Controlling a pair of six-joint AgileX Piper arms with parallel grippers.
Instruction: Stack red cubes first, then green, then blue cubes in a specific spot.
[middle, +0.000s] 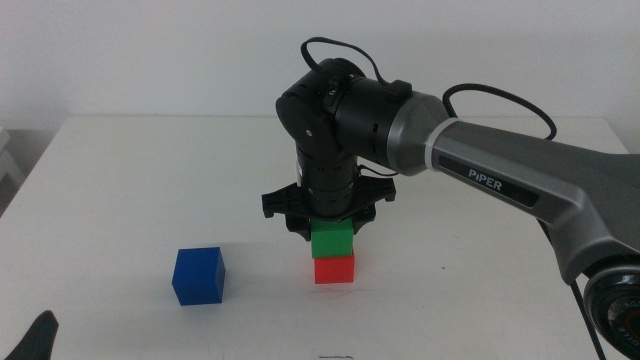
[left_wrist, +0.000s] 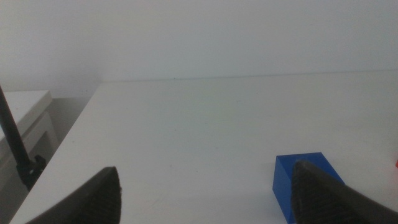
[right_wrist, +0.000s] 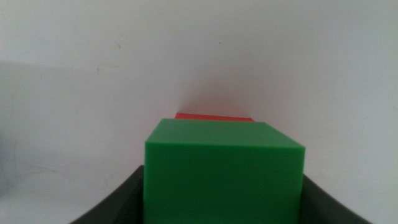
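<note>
The green cube (middle: 332, 243) rests squarely on the red cube (middle: 334, 269) near the middle of the white table (middle: 480, 290). My right gripper (middle: 332, 230) reaches straight down from above and is shut on the green cube (right_wrist: 224, 180), one jaw flush against each side. Only a thin strip of the red cube (right_wrist: 214, 117) shows beyond it in the right wrist view. The blue cube (middle: 198, 275) stands alone on the table to the left of the stack. My left gripper (left_wrist: 208, 186) waits low at the front left, open and holding nothing, with the blue cube (left_wrist: 287, 186) just beyond one jaw.
The right arm (middle: 520, 175) stretches across the table from the right side. In the left wrist view a white side cabinet (left_wrist: 25, 115) and a dark stand (left_wrist: 15, 149) lie past the table's left edge. A white wall stands behind the table.
</note>
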